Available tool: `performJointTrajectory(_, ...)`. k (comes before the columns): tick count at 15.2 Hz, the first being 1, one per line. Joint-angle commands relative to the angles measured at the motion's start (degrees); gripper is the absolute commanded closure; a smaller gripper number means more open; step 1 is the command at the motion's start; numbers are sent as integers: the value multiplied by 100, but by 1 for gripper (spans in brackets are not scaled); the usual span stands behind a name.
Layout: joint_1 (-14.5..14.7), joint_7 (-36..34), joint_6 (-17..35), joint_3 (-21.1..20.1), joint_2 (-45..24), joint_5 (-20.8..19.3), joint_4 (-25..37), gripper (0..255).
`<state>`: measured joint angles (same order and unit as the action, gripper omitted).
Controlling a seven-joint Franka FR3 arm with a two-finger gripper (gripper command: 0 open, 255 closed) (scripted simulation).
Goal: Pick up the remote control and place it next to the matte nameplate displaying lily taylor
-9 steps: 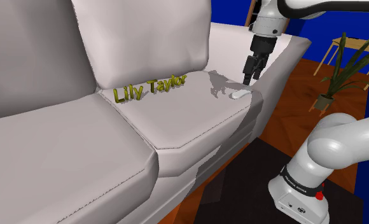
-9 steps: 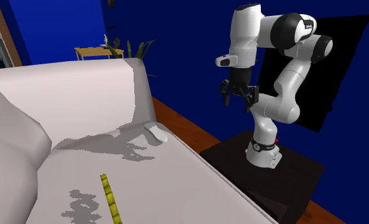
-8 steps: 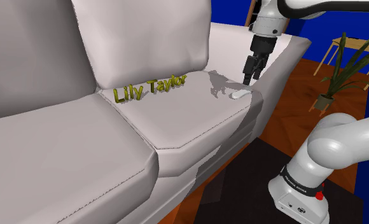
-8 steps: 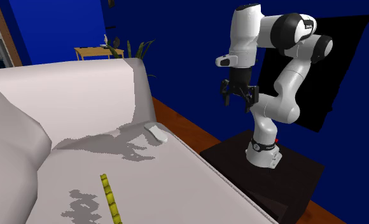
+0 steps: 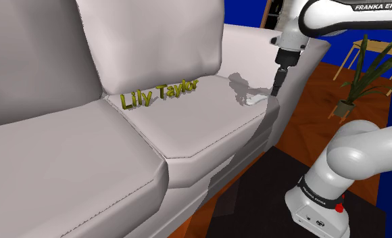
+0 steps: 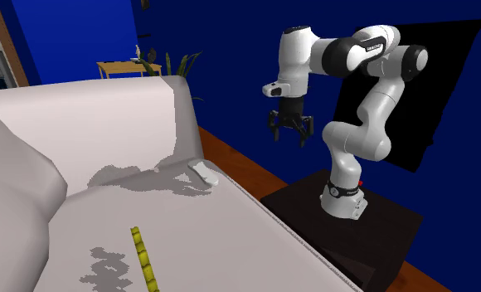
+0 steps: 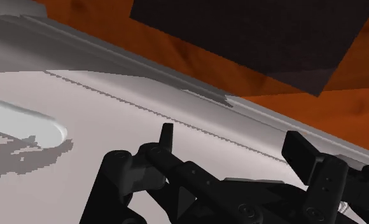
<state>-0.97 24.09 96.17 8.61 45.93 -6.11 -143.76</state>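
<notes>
The remote control [image 5: 255,100] is a small white bar lying on the pale sofa seat [image 5: 201,125], close to the seat's end by the armrest. It also appears as the remote [image 6: 203,173] and as the remote [image 7: 21,118]. The nameplate [image 5: 159,93] spells "Lily Taylor" in olive letters and stands at the foot of the back cushion; in the second exterior view the nameplate [image 6: 145,259] is seen edge-on. My gripper [image 6: 289,133] hangs open and empty, above the remote and off toward the seat's outer edge. It also shows as the gripper [image 5: 276,88] and the gripper [image 7: 234,145].
The sofa's back cushion [image 5: 154,40] rises behind the nameplate. The armrest [image 5: 303,57] lies past the remote. A potted plant [image 5: 355,84] and a wooden table [image 5: 374,51] stand on the orange floor. My stand sits on a dark mat [image 5: 255,196].
The hand has turned and shifted toward the seat's outer edge: rightward in the shoulder view, leftward in the second exterior view. Its shadow on the seat moved too. The remote lies as before.
</notes>
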Motion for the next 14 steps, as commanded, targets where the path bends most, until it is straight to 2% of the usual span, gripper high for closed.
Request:
performJointTrajectory(1,9,641,154,341,-74,-256,-47,0)
performJointTrajectory(8,153,2740,924,1561,-808,-950,86,0)
performJointTrajectory(14,552,4587,1669,2629,-1919,-1082,623,0)
